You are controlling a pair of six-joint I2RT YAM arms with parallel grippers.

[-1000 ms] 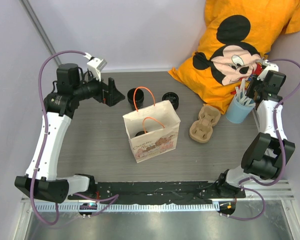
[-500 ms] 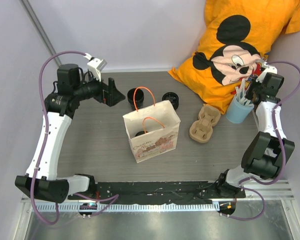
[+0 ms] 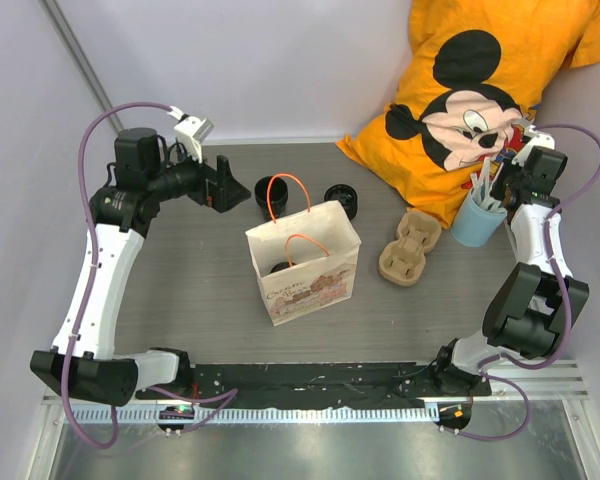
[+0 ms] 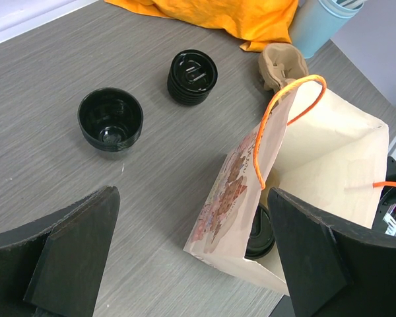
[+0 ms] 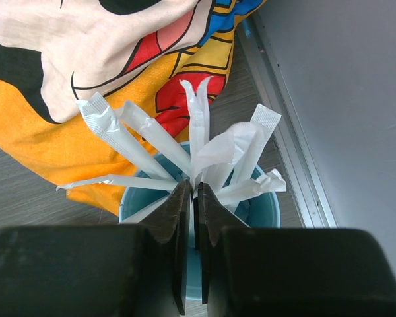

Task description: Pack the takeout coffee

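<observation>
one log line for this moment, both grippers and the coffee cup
left gripper open, empty | right gripper shut on wrapped straw in blue cup | black cup on table, lidless, outside paper bag

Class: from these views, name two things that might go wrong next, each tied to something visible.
1. The right gripper pinches one wrapped straw among several crowded in the light blue cup; lifting may drag neighbours out or tip the cup.
2. The paper bag stands unsupported, the open left gripper clear of it; a straw dropped in could topple it.
</observation>
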